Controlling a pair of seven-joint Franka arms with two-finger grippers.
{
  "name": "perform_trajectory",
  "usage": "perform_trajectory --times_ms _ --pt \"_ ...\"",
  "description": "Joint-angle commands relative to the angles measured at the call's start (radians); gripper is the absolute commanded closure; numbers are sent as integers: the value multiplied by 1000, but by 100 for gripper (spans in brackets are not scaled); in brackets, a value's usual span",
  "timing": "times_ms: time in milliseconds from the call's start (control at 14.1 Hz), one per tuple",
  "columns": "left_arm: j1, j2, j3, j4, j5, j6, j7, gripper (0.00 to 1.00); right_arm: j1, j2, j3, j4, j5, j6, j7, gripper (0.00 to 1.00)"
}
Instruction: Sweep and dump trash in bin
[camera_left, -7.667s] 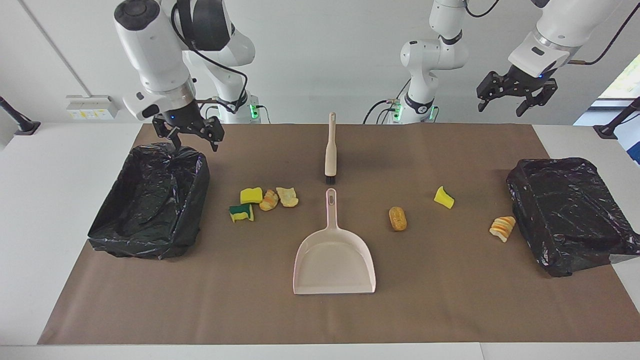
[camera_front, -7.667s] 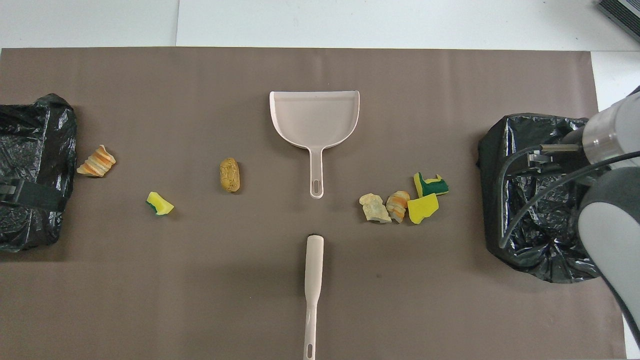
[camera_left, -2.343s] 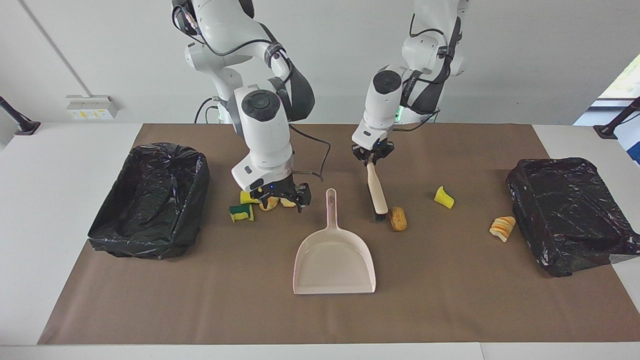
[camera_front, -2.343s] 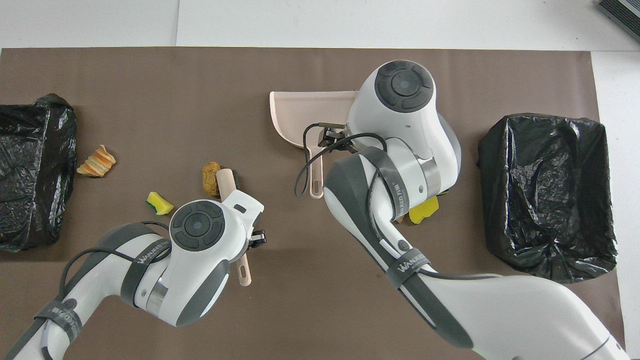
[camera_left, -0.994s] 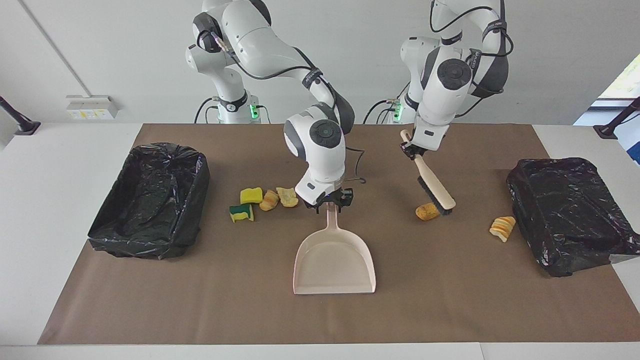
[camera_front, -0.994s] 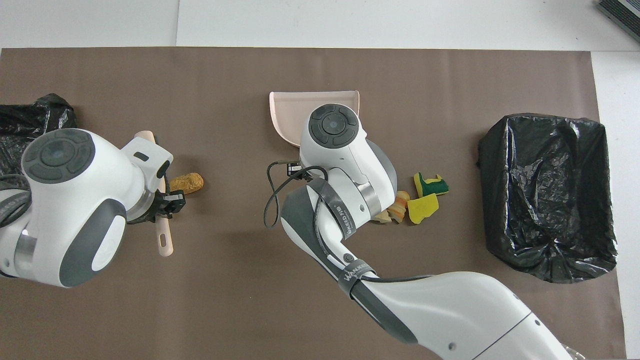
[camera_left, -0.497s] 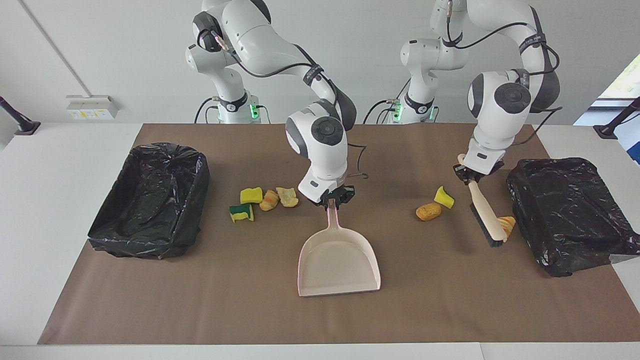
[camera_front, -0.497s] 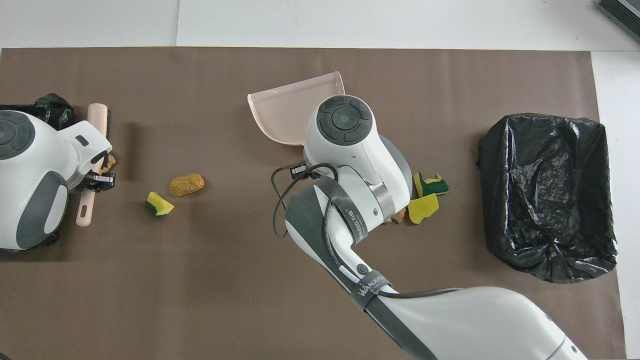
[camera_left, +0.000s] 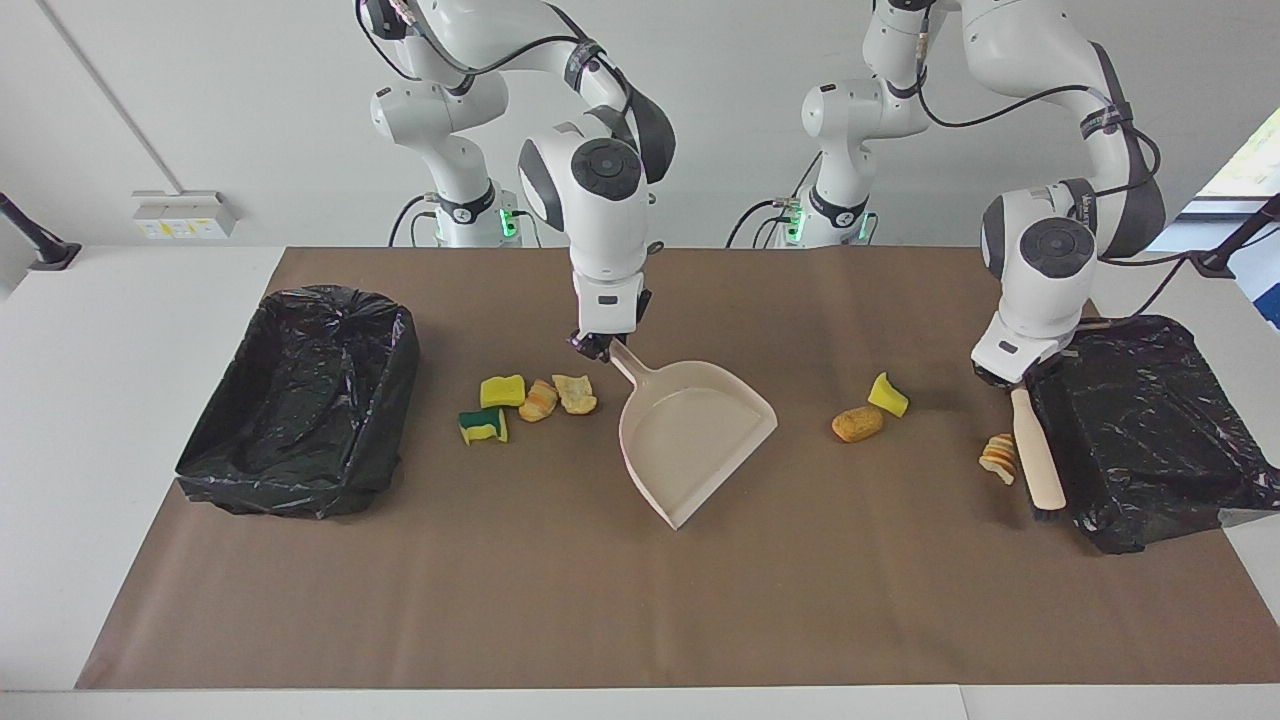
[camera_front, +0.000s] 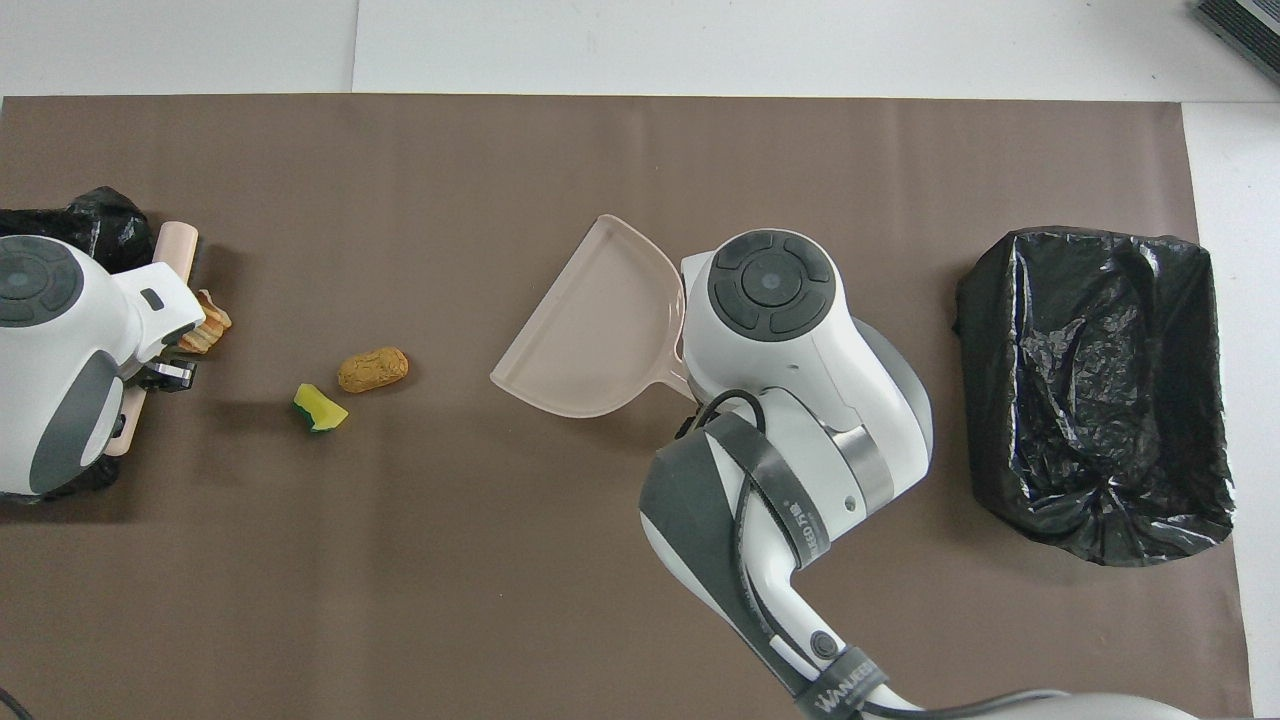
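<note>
My right gripper (camera_left: 597, 347) is shut on the handle of the pale pink dustpan (camera_left: 690, 435), (camera_front: 590, 335). The pan is turned so its mouth faces the left arm's end of the table. My left gripper (camera_left: 1012, 385) is shut on the beige brush (camera_left: 1035, 460), which slants down between a striped bread lump (camera_left: 1001, 457) and the bin (camera_left: 1140, 420). More trash lies between pan and brush: a tan lump (camera_left: 857, 423) and a yellow sponge wedge (camera_left: 888, 394). Beside the pan's handle sits a cluster: yellow sponge (camera_left: 502, 390), yellow-and-green sponge (camera_left: 483, 426), and two bread lumps (camera_left: 538, 400), (camera_left: 575, 393).
A second bin lined with a black bag (camera_left: 300, 400) stands at the right arm's end of the table. A brown mat (camera_left: 500, 600) covers the table. In the overhead view the right arm's wrist (camera_front: 770, 290) hides the sponge cluster.
The right gripper has swung the dustpan round toward the left arm's end and drawn it nearer the robots. The left gripper has carried the brush past the striped lump, up against the bin.
</note>
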Motion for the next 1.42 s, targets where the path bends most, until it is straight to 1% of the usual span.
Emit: perform_trajectory --times_ms 0,71,213,284,497,639,781,923,994,1207,1278,1349 --pt "16 -22 -12 -41 32 27 7 100 -49 -62 12 -126 -15 66 -305 100" --pt "11 -27 -12 -50 31 22 4 100 -51 -63 12 -137 -14 77 -379 100" --pt "-7 -53 -18 -94 28 19 -6 100 -37 -59 14 -164 -8 86 -396 100" --pt "-23 -60 -23 -103 14 -2 -9 100 -25 -59 14 -171 -3 83 -393 100" --pt "-99 -64 -22 -96 -132 -81 -16 100 -11 -63 14 -180 0 80 -367 100" --pt "-165 -73 -23 -93 -169 -124 -79 100 -8 -88 14 -230 -14 97 -395 100" --pt "-239 -88 -23 -79 -234 -167 -171 100 40 -102 11 -252 -20 109 -386 100" --pt "-241 -129 -23 -39 -368 -225 -182 100 34 -125 11 -296 -20 120 -379 100" --pt "-236 -151 -22 -21 -400 -252 -182 100 31 -131 9 -310 -21 129 -378 100" --pt "-227 -169 -17 37 -449 -340 -167 100 3 -125 9 -316 -21 163 -375 100" --pt "-224 -169 -15 33 -451 -331 -164 100 5 -129 11 -324 -21 163 -349 100" --pt "-195 -172 -14 22 -450 -322 -142 100 8 -137 11 -338 -21 163 -297 100"
